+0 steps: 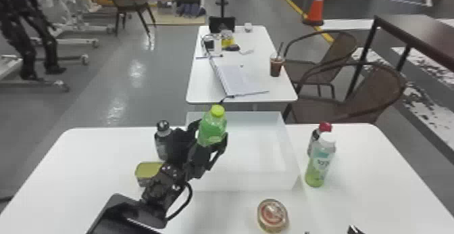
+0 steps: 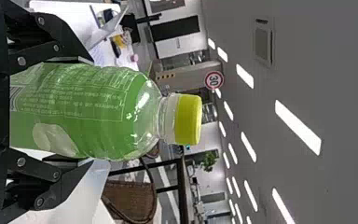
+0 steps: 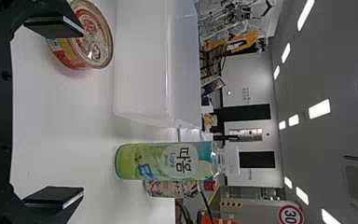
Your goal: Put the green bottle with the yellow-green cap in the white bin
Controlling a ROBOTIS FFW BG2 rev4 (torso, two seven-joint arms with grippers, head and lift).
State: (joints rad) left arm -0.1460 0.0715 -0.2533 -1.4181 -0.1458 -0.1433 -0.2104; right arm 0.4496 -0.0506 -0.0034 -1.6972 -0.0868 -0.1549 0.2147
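Left hand (image 1: 210,132) grips the green bottle (image 1: 214,122) near the white bin's (image 1: 243,182) left rim, right hand (image 1: 330,231) spread wide.

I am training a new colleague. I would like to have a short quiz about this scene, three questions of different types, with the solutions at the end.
1. Multiple choice: What holds the green bottle with the yellow-green cap?
a) the right gripper
b) the left gripper
c) a person's hand

2. True or false: The round tin is outside the white bin.

3. Fill in the missing word: To the right of the bin, in the head view, the light-green bottle has a ____ cap.

Key: 1. b; 2. true; 3. white
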